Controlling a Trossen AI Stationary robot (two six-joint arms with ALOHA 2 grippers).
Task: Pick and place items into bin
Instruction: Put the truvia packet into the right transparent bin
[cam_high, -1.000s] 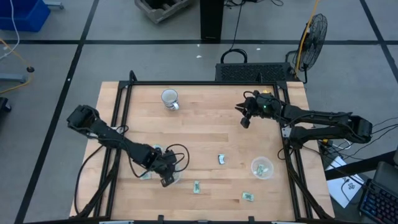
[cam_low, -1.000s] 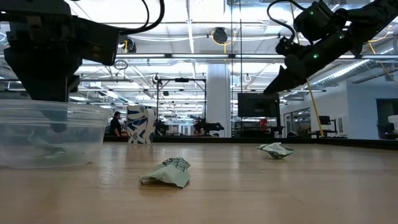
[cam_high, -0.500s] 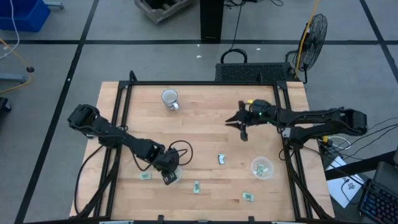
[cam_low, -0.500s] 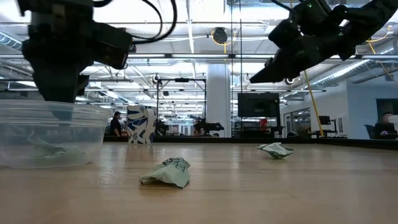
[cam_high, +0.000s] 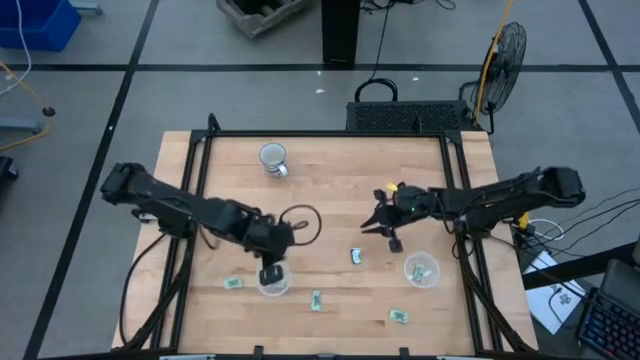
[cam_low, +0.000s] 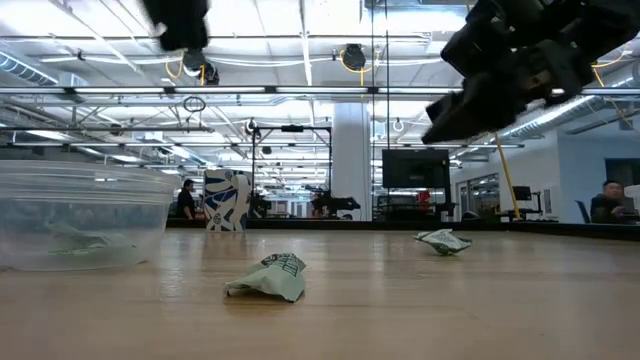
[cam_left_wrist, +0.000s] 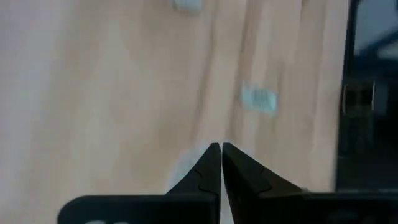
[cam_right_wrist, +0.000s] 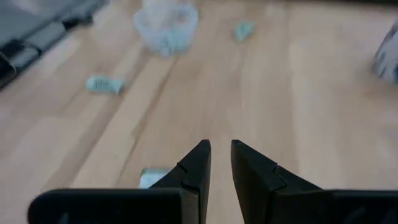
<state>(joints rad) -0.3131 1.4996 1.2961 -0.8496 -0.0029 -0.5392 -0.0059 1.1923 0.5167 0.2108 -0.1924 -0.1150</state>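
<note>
Small pale-green wrapped pieces lie on the table: one (cam_high: 356, 256) mid-table, others (cam_high: 232, 283), (cam_high: 316, 300), (cam_high: 400, 316) nearer the near edge. Two clear cups stand there, the left cup (cam_high: 272, 284) and the right cup (cam_high: 421, 270), each with pieces inside. My left gripper (cam_high: 271, 264) hangs shut well above the left cup, holding nothing. My right gripper (cam_high: 385, 228) hovers open by a narrow gap, just far and right of the mid-table piece (cam_right_wrist: 154, 176). In the low view a piece (cam_low: 270, 278) lies flat in front.
A white-and-grey mug (cam_high: 273, 160) stands near the far edge, left of centre. A black frame (cam_high: 200, 200) runs along the table's sides. Bare wood (cam_high: 330, 200) lies between mug and cups. People sit in the room far behind the table (cam_low: 605, 200).
My left gripper has risen from inside the left cup to well above it and shifted a little toward the far edge. My right gripper has travelled from the far right part of the table toward the near edge and left, nearing the mid-table piece.
</note>
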